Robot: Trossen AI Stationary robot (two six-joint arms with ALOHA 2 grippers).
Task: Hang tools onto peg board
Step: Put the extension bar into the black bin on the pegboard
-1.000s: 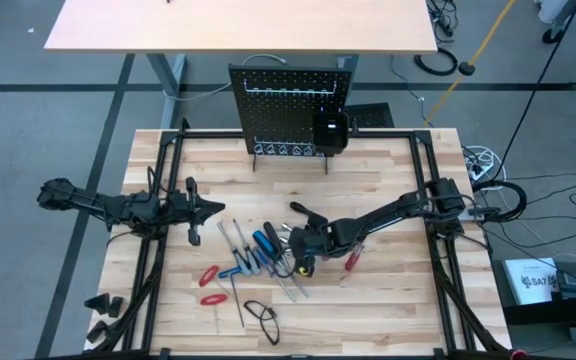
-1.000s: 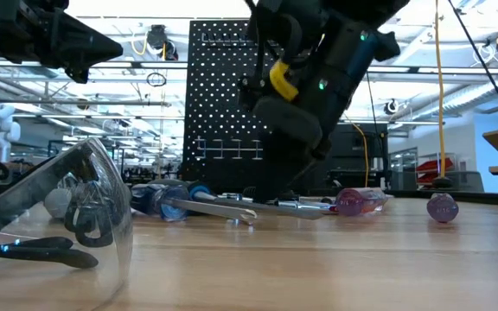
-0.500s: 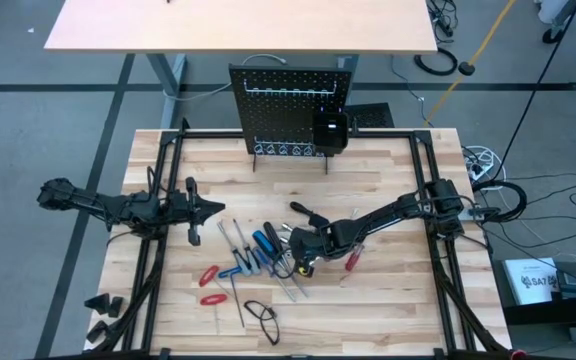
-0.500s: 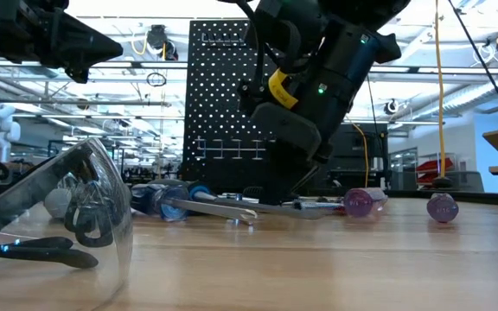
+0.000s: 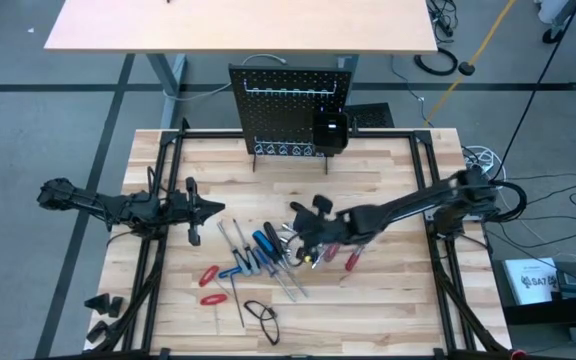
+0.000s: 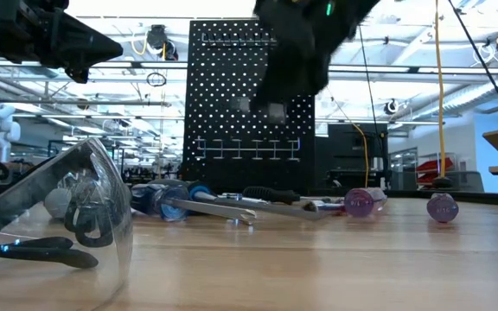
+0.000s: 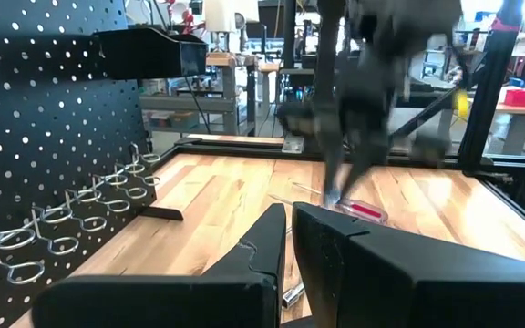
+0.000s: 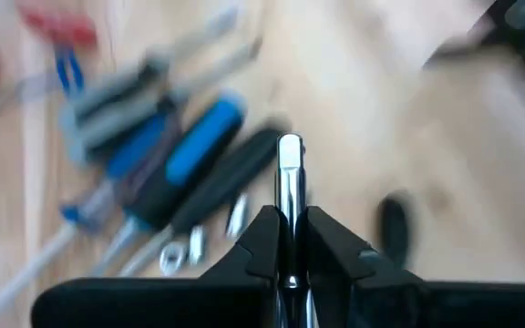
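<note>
The right gripper (image 8: pixel 289 239) closed on a silver bit (image 8: pixel 289 182) and rose off the pile of tools (image 5: pixel 258 262); in the low view it moved from the frame's centre to the top centre.

Both arms are dark, nearly black, built of slim jointed links with bulkier housings at the joints. The left arm (image 5: pixel 118 205) ends in a narrow gripper (image 5: pixel 193 225) with two matte black, wedge-shaped fingers (image 7: pixel 244 273) with flat inner faces. The right arm (image 5: pixel 408 207) carries a yellow marking (image 5: pixel 314 257) near its wrist, and its own fingers (image 8: pixel 262 241) are the same angular black. Black cables trail from the right arm's base.
</note>
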